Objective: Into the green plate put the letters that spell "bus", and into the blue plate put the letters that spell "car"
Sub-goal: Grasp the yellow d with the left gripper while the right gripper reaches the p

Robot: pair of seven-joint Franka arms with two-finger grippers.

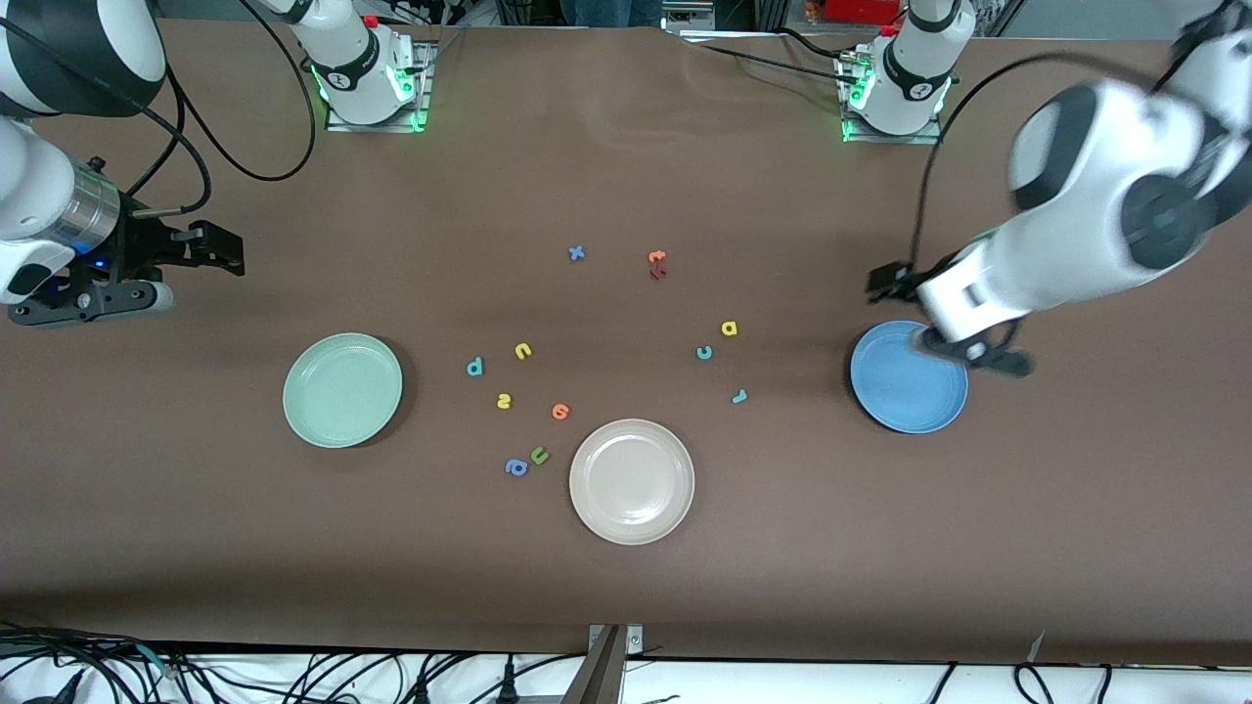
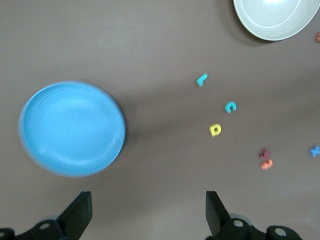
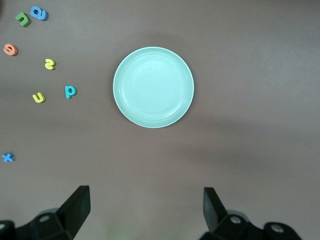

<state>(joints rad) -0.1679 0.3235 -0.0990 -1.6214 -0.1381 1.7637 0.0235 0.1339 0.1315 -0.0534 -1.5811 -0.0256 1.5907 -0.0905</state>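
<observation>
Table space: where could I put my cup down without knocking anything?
All three plates are bare: green plate, cream plate, blue plate. The table strip nearer the camera than the cream plate is free. Crowded: letters between the green plate and blue plate, like the b and r.

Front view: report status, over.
Both end effectors open, empty: left above table beside blue plate, right above bare table. Green plate empty. Letters untouched. Nothing obstructing.

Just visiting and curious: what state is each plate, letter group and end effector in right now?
green plate: empty
blue plate: empty
cream plate: empty
letters: loose on table
left end effector: open, above table beside blue plate
right end effector: open, holding nothing
</observation>
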